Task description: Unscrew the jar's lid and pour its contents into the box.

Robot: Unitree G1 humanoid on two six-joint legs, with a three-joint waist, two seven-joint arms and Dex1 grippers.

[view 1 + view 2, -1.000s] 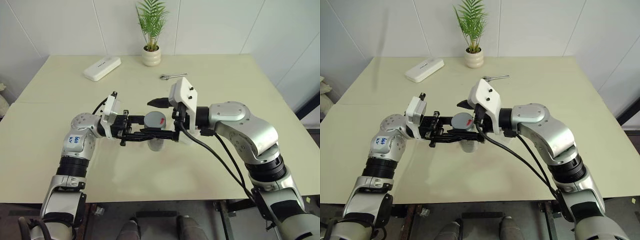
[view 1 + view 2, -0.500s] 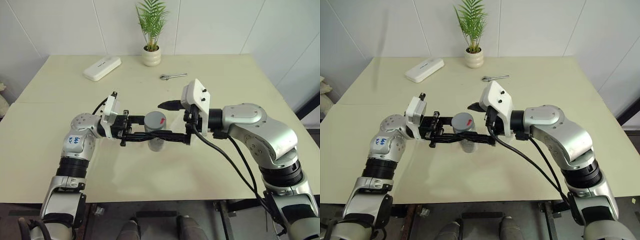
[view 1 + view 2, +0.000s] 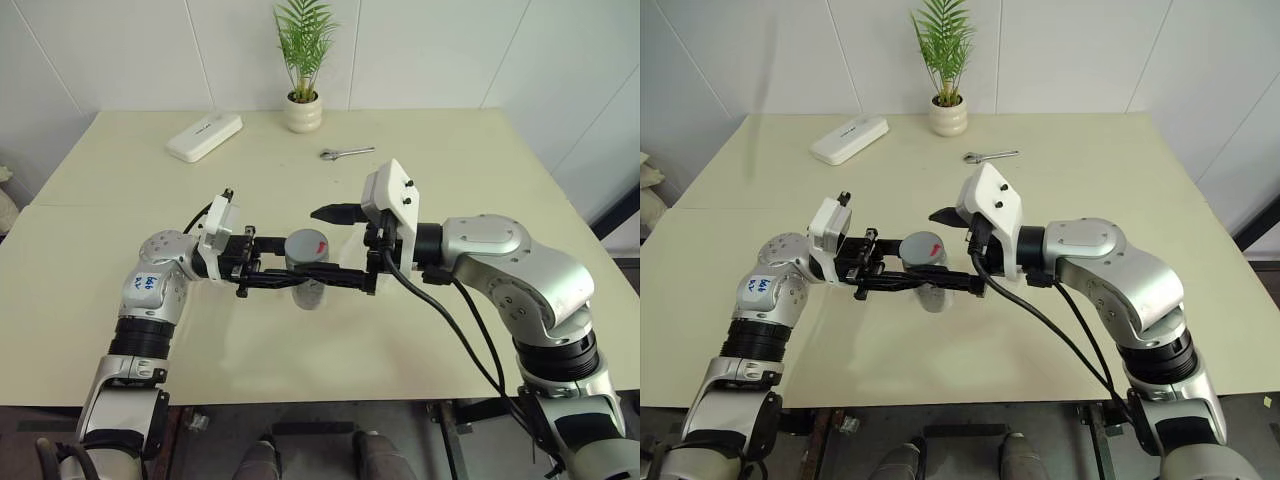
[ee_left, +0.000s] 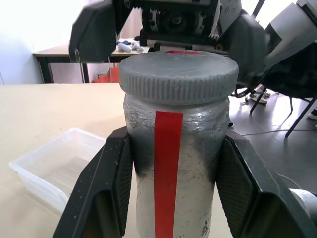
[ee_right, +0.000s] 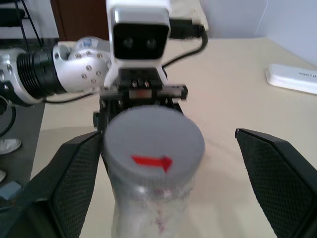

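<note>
My left gripper (image 3: 298, 273) is shut on the body of the jar (image 3: 309, 283) and holds it upright above the table (image 3: 450, 150). A red tape strip runs down the jar (image 4: 168, 188). Its cloudy wall hides the contents. The grey lid (image 3: 307, 246) with its red mark sits on the jar's neck. My right gripper (image 5: 168, 141) comes in level from the right and stands open, with a finger (image 3: 335, 212) on each side of the lid (image 5: 153, 144). The clear box (image 4: 54, 168) lies on the table beyond the jar in the left wrist view.
A flat white device (image 3: 205, 136), a potted plant (image 3: 303, 110) and a wrench (image 3: 346, 152) lie at the far side of the table. My right arm's black cable (image 3: 450, 320) hangs over the near right part of the table.
My right hand has drawn back slightly to the right, still wide open, and its elbow has swung outward. The left gripper and the jar have hardly moved.
</note>
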